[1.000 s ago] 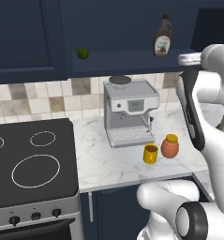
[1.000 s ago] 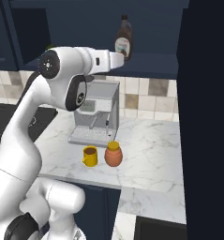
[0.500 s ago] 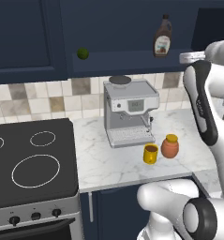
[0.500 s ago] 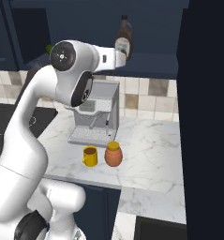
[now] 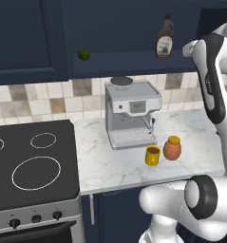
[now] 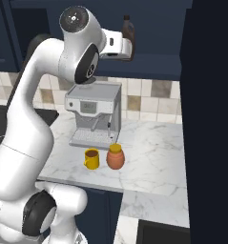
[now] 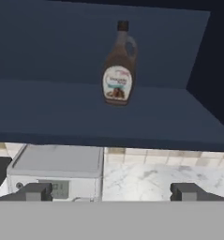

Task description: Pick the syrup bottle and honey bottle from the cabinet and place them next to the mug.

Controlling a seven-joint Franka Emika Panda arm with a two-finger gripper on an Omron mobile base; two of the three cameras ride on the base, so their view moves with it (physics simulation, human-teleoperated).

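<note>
The syrup bottle [image 7: 118,65] stands upright mid-shelf in the cabinet [image 7: 62,42], bare shelf either side. The gripper [image 7: 111,191], jaws wide apart, hangs before the shelf's front edge, holding nothing.

You are looking at a white marble counter [image 5: 115,161] with a silver espresso machine [image 5: 132,114] standing at its back, against a backsplash [image 5: 34,97] of beige and brown tiles. Left of the counter, touching it, sits a black cooktop [image 5: 32,161] with white ring markings, and a knob panel [image 5: 34,219] along its front edge. A small green lime [image 5: 83,53] rests up on the dark shelf. Navy base cabinets [image 6: 103,209] run beneath. Lighting is even and flat.
</note>
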